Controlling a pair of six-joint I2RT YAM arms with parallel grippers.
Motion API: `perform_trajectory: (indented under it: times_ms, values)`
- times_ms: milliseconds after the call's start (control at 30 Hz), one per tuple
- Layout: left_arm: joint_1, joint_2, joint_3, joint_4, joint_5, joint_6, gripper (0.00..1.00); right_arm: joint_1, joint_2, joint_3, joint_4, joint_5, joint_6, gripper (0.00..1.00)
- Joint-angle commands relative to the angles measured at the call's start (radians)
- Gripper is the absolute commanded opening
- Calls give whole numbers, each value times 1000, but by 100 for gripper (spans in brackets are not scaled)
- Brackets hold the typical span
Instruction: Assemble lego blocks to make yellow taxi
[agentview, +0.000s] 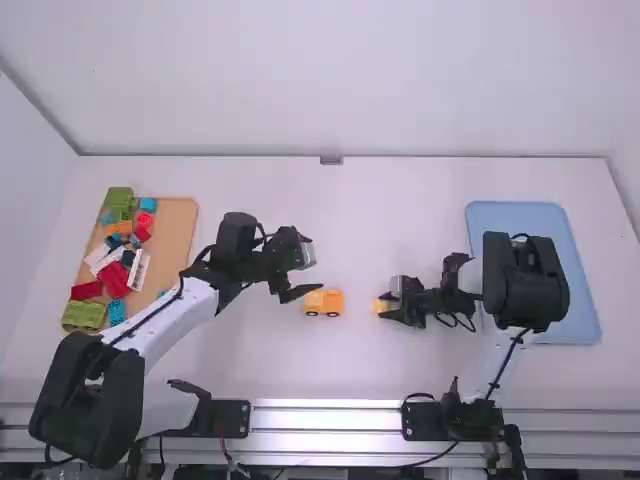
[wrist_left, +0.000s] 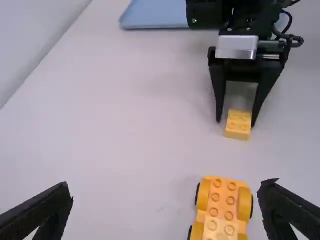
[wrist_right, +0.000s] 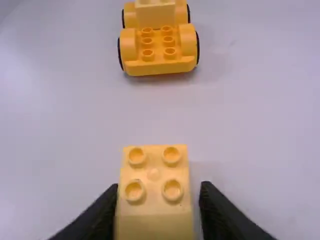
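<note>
Where the car (agentview: 328, 299) stands: at the block's (agentview: 380, 306) 9 o'clock, high view.
Left gripper (agentview: 314, 264): fingers wide, at the car's 12 o'clock.
Right gripper (agentview: 384, 305): fingers narrowly astride the block, slight gap showing.

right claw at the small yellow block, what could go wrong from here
The right claw has a gap at one side of the small block, so closing might shove or twist it. The car stands on wheels, ungripped, so it may roll when pressed. The left claw, open beside it, could bump it.
</note>
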Motion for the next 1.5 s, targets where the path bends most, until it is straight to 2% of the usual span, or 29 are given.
perform_trajectory:
  times_ms: [0,33,133,300,367,467,600,900,1033,1300,1367,1467]
  values:
    - [-4,4,-10,-13,30,-14,99,-1,18,11,-9,2,-7,33]
    - [-4,4,-10,-29,30,-13,99,-1,17,16,-15,-6,-3,29]
    - [-5,4,-10,-77,30,-5,99,-1,9,37,-55,-33,7,28]
    - [-4,18,-27,-192,163,217,99,11,-35,114,-244,-43,-87,27]
    - [-5,64,-56,-145,203,246,99,35,-74,160,-358,-42,-154,27]
    - [-4,135,-93,-47,203,242,99,60,-124,185,-410,-39,-174,27]
    - [-4,257,-117,69,226,241,99,103,-191,183,-360,-9,-86,28]
    - [-6,498,-108,299,208,189,99,251,-269,129,-98,97,231,26]
    - [-3,530,-109,330,166,189,99,296,-269,100,-26,95,271,26]
    - [-10,579,-109,378,137,190,100,364,-269,98,-28,105,272,24]
    - [-10,579,-109,383,134,189,94,372,-269,98,-28,111,272,24]
    - [-10,579,-109,389,130,189,69,393,-260,98,-20,113,272,22]
